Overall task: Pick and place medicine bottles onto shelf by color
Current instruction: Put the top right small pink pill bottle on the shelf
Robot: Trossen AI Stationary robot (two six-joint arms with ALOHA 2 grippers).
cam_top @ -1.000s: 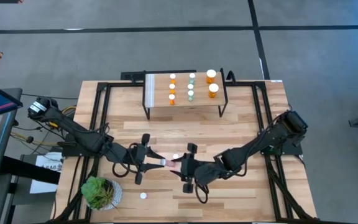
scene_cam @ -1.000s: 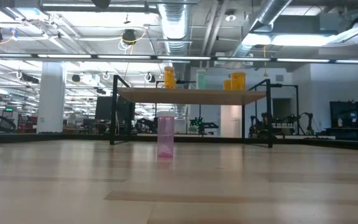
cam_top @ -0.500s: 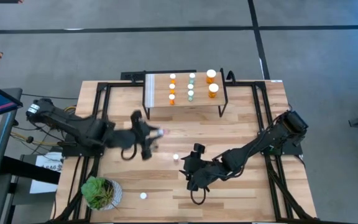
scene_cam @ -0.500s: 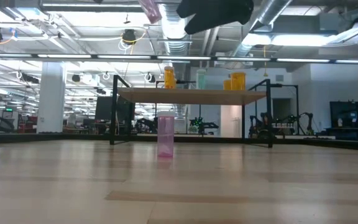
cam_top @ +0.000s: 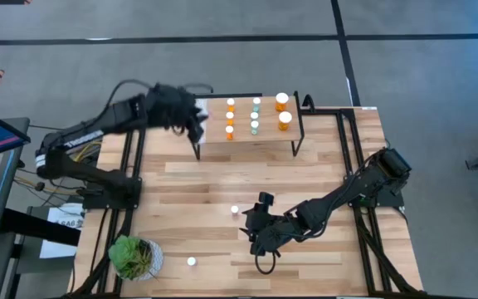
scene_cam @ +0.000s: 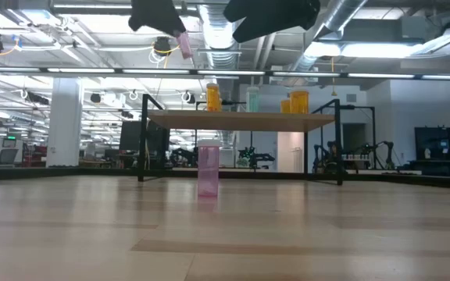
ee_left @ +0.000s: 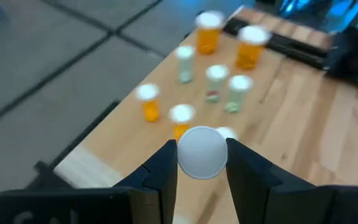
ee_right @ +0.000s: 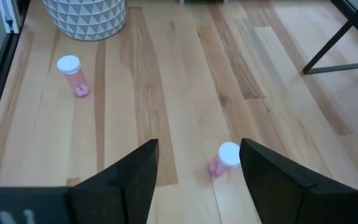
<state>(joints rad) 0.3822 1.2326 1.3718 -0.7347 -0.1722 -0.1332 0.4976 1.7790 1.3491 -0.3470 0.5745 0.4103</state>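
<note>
Up by the shelf's left end, the left gripper (ee_left: 202, 163) is clenching its two fingers (ee_left: 161, 168) around a pink bottle (scene_cam: 183, 44), whose white cap is facing the wrist camera and whose body is showing in the low view, tilted and high above the shelf (cam_top: 214, 135). Standing on the plank are three small orange bottles (cam_top: 230, 117), three pale green bottles (cam_top: 255, 115) and two wider orange bottles (cam_top: 283, 110), in rows by colour. The right gripper (ee_right: 194, 163) is hanging with its fingers (ee_right: 137, 171) spread and empty above the middle of the table (cam_top: 330, 166), and a second pink bottle (ee_right: 221, 159) is standing on the wood between them. A third pink bottle (ee_right: 73, 74) is standing near the potted plant (cam_top: 132, 255) at the table's front left.
</note>
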